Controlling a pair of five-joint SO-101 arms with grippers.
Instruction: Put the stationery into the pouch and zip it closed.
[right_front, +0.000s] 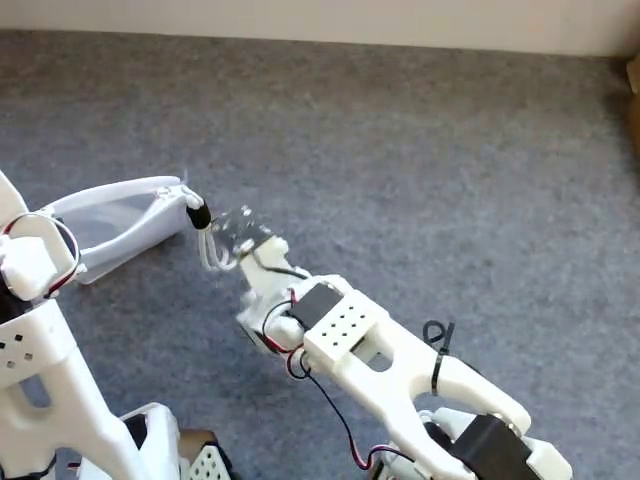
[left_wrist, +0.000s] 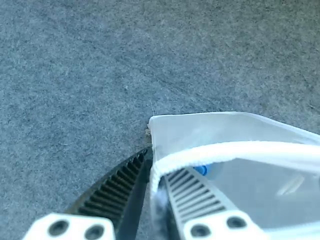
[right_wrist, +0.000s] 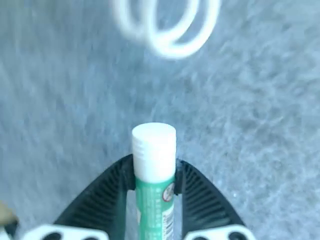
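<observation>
Pouch pinched at left, glue stick gripped at right

Pouch (right_front: 120, 222): translucent white, standing upright on the grey carpet (right_front: 450, 140) at the left of the table area. Its mouth looks open, facing up. The left gripper (left_wrist: 150, 162) is clamped on the pouch's corner edge, with the dark ribbed finger (left_wrist: 117, 182) outside and the pale one showing through the plastic wall. A small blue thing (left_wrist: 200, 170) sits inside, close to that pinch; what it is cannot be told.

At the pouch's right end there is a black zipper pull (right_front: 200, 215). White cord loops (right_front: 210, 255) hang just beside it, between the pouch and the other arm.

Right of the loops, the right gripper (right_front: 240, 232) comes in from the lower right, its tip near the zipper pull and pointing toward the pouch mouth. In its wrist view both black fingers (right_wrist: 192, 197) are closed against a glue stick (right_wrist: 154, 150) with a green body and a white ribbed cap, the cap sticking out past the fingertips. The glue stick is outside the pouch, held above the carpet, with the loops ahead of it.
</observation>
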